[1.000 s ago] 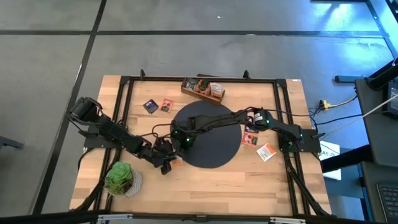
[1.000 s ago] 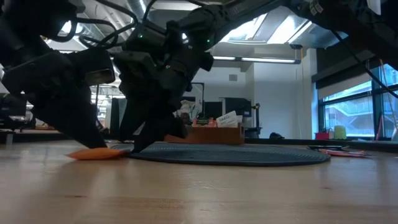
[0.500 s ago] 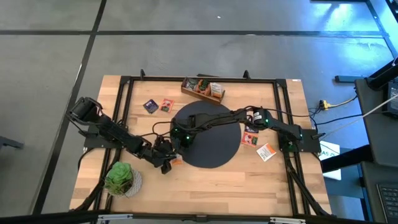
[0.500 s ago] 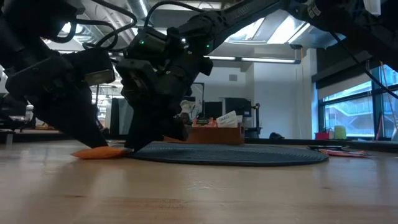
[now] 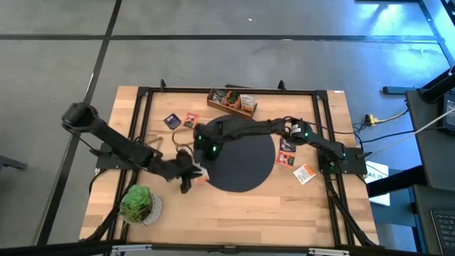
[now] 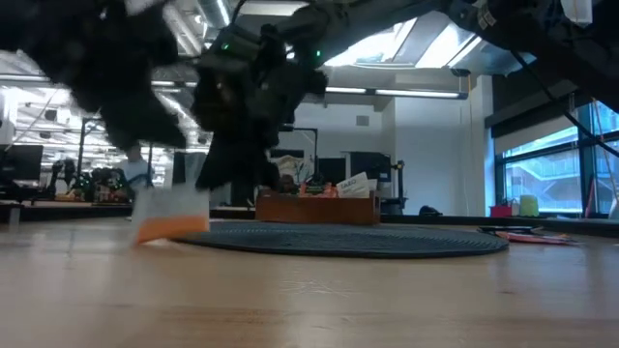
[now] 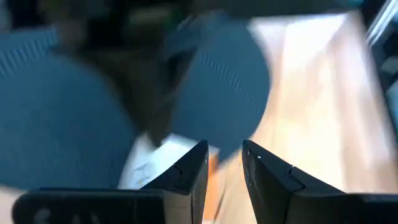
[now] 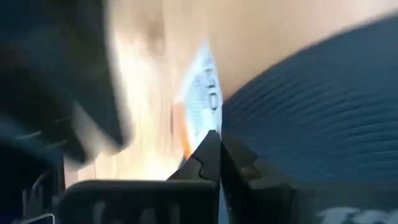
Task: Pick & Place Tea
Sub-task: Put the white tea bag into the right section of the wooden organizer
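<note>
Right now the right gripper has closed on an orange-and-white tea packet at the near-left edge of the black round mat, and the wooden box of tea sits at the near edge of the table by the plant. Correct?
Not quite. The right gripper is shut on the orange-and-white tea packet at the black round mat, but the high view shows the wooden box at the table's far edge, across from the plant.

We see wooden bench [image 5: 234,213] with black frame rails. Black round mat [image 5: 245,160] lies mid-bench. Wooden tray [image 5: 231,101] at far edge (packets inside). Two tea packets [image 5: 179,120] left of tray, three more [image 5: 293,162] right of mat. Green plant [image 5: 137,203] on near left corner.
</note>
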